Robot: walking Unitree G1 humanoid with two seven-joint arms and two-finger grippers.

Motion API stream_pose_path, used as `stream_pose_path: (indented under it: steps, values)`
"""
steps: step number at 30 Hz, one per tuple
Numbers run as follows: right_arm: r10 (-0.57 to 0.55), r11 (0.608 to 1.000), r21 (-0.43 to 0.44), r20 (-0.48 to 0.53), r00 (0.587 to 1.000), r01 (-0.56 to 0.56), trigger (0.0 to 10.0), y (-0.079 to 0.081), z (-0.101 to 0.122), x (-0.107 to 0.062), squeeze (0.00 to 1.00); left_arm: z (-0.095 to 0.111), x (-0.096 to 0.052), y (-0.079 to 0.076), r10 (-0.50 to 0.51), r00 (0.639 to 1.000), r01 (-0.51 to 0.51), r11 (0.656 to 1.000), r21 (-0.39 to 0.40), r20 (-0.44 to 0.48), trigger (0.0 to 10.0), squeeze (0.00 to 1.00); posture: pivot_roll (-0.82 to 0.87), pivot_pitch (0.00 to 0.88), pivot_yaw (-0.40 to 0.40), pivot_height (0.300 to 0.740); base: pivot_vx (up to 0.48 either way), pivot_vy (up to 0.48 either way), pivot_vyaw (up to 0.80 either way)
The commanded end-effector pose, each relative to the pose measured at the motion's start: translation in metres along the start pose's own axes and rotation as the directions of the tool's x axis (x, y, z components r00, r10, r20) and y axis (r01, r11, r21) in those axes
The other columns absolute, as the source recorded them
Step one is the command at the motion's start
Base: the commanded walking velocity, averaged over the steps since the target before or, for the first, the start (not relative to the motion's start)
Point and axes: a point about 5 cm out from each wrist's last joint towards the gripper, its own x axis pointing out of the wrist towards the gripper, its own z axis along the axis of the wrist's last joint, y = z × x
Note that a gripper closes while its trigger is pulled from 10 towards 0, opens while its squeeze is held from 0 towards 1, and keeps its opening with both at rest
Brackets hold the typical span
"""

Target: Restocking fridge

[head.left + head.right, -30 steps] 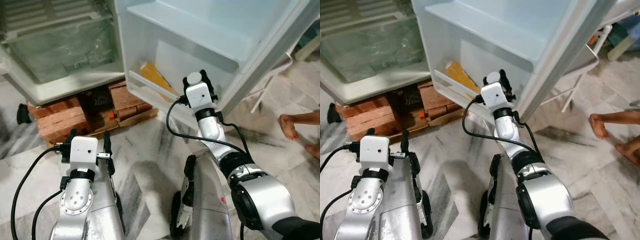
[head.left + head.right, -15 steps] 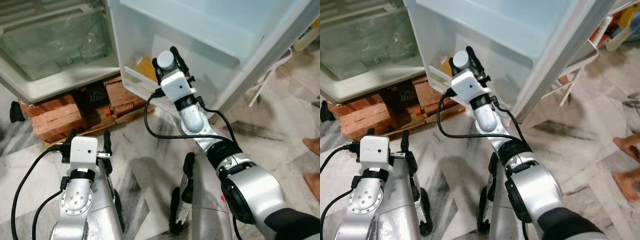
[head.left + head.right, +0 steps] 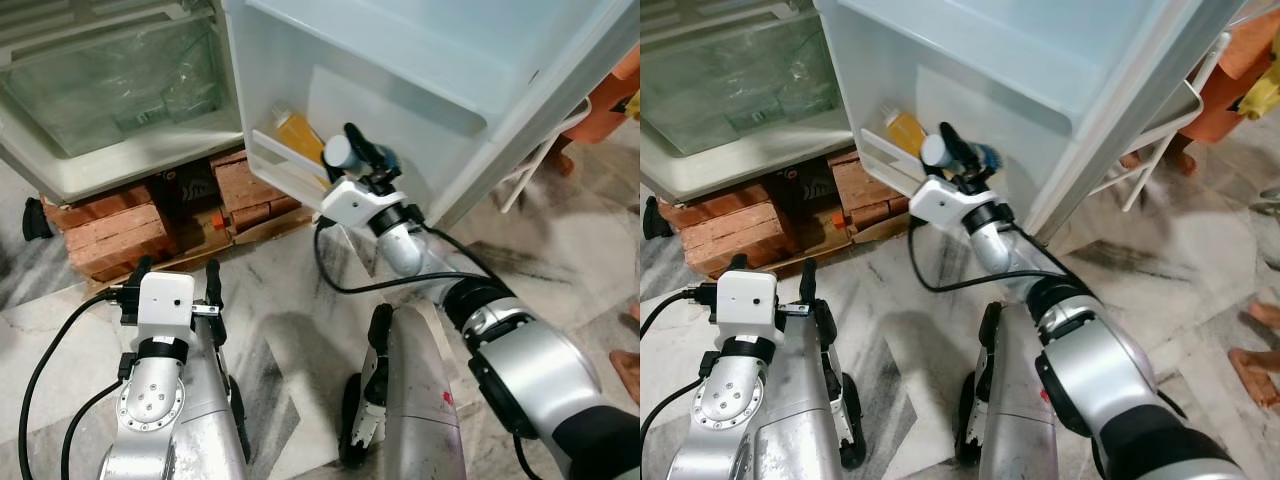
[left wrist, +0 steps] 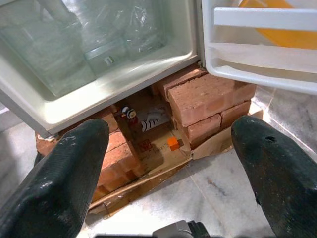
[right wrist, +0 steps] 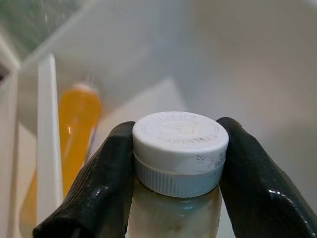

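nearest us, our left pincer (image 3: pixel 175 283) hangs low over the marble floor (image 3: pixel 290 290), fingers spread wide with nothing between them, facing the bricks (image 4: pixel 208 96) under the fridge (image 3: pixel 120 160). farther out, our right pincer (image 3: pixel 958 152) is clamped on a white-capped bottle (image 5: pixel 176 163) at the fridge door's bottom shelf (image 3: pixel 285 165), just beside an orange juice bottle (image 3: pixel 298 135) already lying there.

The fridge door (image 3: pixel 420 60) looked smooth glossy white plastic; the bottle (image 5: pixel 176 198) wore a ribbed matt plastic cap (image 5: pixel 179 144). Rough red bricks (image 4: pixel 208 99) sat on cardboard (image 4: pixel 148 183) over polished marble floor (image 3: pixel 290 300).
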Motion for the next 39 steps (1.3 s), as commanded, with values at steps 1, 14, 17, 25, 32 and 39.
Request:
stream_pose_path:
  steps: [1, 14, 17, 25, 32, 39]
  values:
    - [-0.025, 0.999, 0.029, -0.084, 0.996, 0.027, 10.0, -0.008, -0.010, 0.000, 0.00, -0.002, -0.004, -0.001, -0.014, 1.000, 0.014, 1.000, 0.004, -0.013, 10.0, 0.00, 0.30, 0.313, -0.089, 0.495, 0.000, 0.000, 0.00]
    - [0.047, 0.948, 0.300, -0.463, 0.885, 0.106, 10.0, 0.013, -0.052, -0.034, 0.00, -0.002, -0.002, -0.003, -0.024, 1.000, 0.024, 1.000, 0.003, -0.012, 10.0, 0.00, 0.29, 0.307, -0.095, 0.495, 0.000, 0.000, 0.00]
    - [0.064, 0.944, 0.312, -0.499, 0.864, 0.110, 10.0, 0.018, -0.056, -0.040, 0.00, -0.002, -0.001, -0.003, -0.022, 1.000, 0.022, 1.000, 0.001, -0.014, 10.0, 0.00, 0.29, 0.305, -0.096, 0.495, 0.000, 0.000, 0.00]
    - [0.039, 0.938, 0.294, -0.617, 0.786, 0.184, 10.0, 0.010, -0.074, -0.052, 0.00, -0.004, 0.003, -0.004, -0.022, 1.000, 0.022, 1.000, 0.003, -0.016, 10.0, 0.00, 0.29, 0.289, -0.099, 0.495, 0.000, 0.000, 0.00]
    - [0.029, 0.917, 0.325, -0.629, 0.777, 0.229, 10.0, 0.001, -0.078, -0.051, 1.00, -0.004, 0.006, -0.005, -0.023, 1.000, 0.023, 1.000, 0.004, -0.014, 10.0, 0.00, 0.28, 0.279, -0.098, 0.495, 0.000, 0.000, 0.00]
    - [-0.099, 0.930, 0.241, -0.565, 0.819, 0.278, 10.0, -0.022, -0.070, -0.032, 1.00, -0.003, 0.011, -0.003, -0.010, 1.000, 0.010, 1.000, 0.008, -0.003, 10.0, 0.00, 0.28, 0.263, -0.094, 0.495, 0.000, 0.000, 0.00]
